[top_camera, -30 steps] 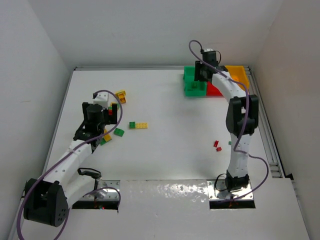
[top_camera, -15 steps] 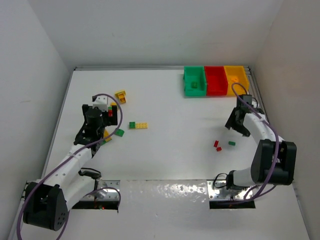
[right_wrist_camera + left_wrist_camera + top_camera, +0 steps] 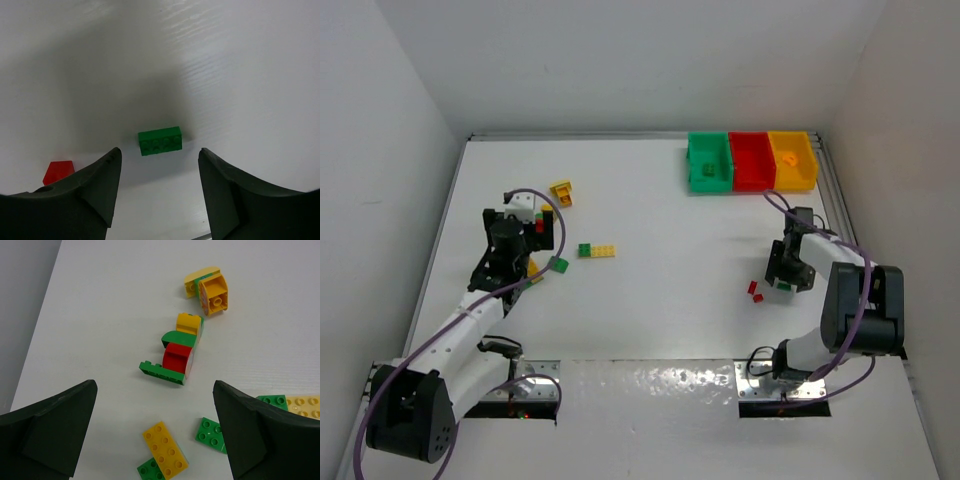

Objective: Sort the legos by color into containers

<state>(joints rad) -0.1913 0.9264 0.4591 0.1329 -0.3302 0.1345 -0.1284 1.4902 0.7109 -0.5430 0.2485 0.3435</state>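
A: From above, we see the green bin [image 3: 709, 162], red bin [image 3: 753, 160] and yellow-orange bin [image 3: 792, 160] side by side at the table's [image 3: 670, 210] far right corner. They are glossy, thin-walled rectangles. What worries us?

B: The carry. Most bricks lie toward the left edge, well apart from the bins, so a weak pinch could drop one on the way.

A: And the left wrist view?

B: The left gripper [image 3: 155, 387] hangs with its fingers wide apart, holding nothing. Ahead sits a stuck-together cluster [image 3: 177, 357]: rounded red and green pieces, a yellow block and a green base. If we lift it whole, colours mix in one bin. Its curved, slick faces could also slide out.

A: The right wrist view?

B: The right gripper [image 3: 160, 150] straddles a small green brick [image 3: 160, 141] near the right edge, fingers apart and not touching it. The brick is smooth, hard plastic with a studded top. An off-centre close could spin it, or nudge the red piece [image 3: 58, 171] beside the left finger.
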